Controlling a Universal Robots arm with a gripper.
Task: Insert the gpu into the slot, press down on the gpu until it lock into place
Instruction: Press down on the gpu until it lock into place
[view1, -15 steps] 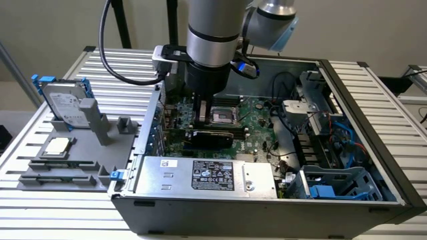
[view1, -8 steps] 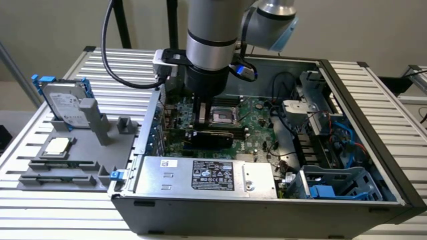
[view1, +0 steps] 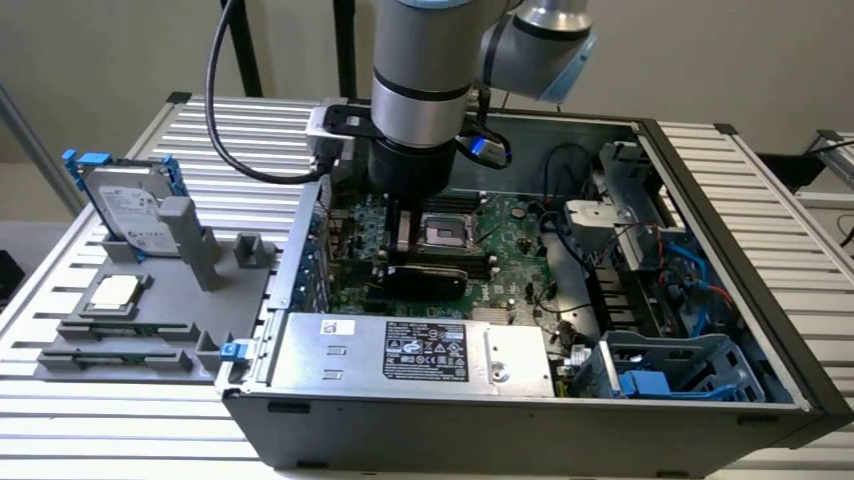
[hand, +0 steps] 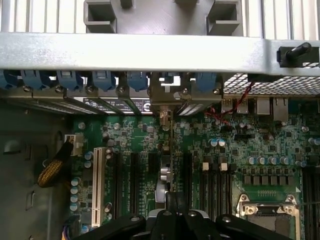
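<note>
Wrist view showed the gripper (hand: 173, 202), fingers pressed together, bearing on the top edge of the gpu (hand: 171, 150) directly beneath it; the card seemed inserted, its slot hidden below, though I couldn't tell whether it had locked.

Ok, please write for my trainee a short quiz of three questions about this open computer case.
1. True or false: the thin black rectangular card lies outside the dark grey metal computer case.
2. The shut gripper is at: A) the card's upper edge; B) the blue plastic drive cage; C) the white-labelled grey metal box.
3. What stands upright on the grey plastic fixture?
Key: 1 false; 2 A; 3 a silver hard drive.
</note>
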